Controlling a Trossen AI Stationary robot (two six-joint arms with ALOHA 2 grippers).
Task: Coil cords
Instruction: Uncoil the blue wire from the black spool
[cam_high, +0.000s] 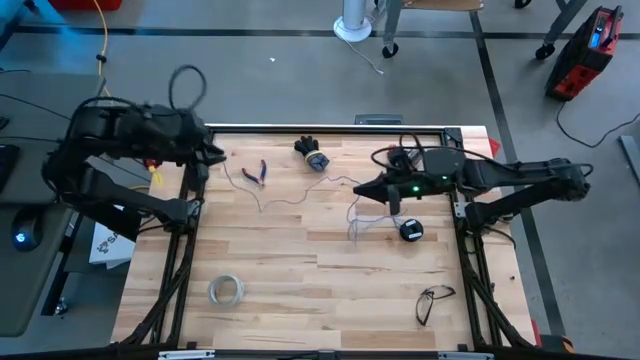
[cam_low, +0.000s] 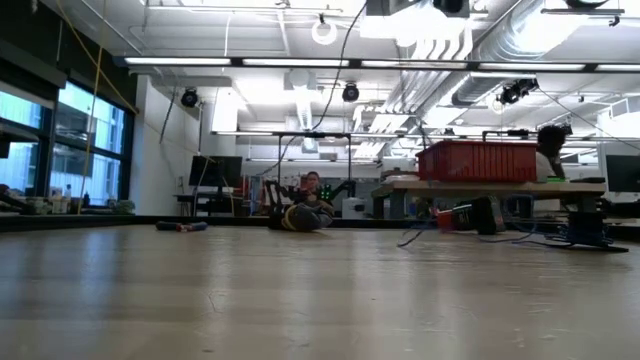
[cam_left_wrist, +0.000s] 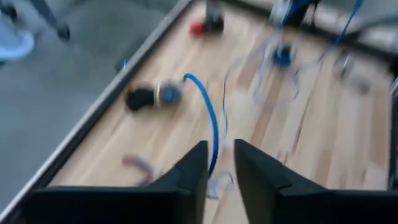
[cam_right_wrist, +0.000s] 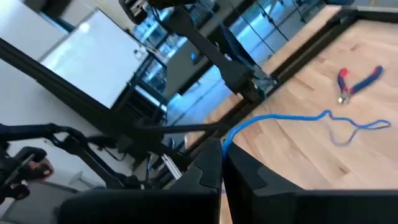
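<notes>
High view: thin wire (cam_high: 300, 196) trails across the worktop (cam_high: 300, 260) to its spool (cam_high: 411, 229). Right gripper (cam_high: 358, 188), fingers pinched on the wire. Left gripper (cam_left_wrist: 219, 177) at far-left edge, fingers narrowly parted around it.

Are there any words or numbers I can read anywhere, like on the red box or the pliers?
None can be read.
Red bin on the far bench: no readable marking.
Pliers on the table: no writing shows.
Spool: too small to tell.
White panel beyond the table: blank.
</notes>
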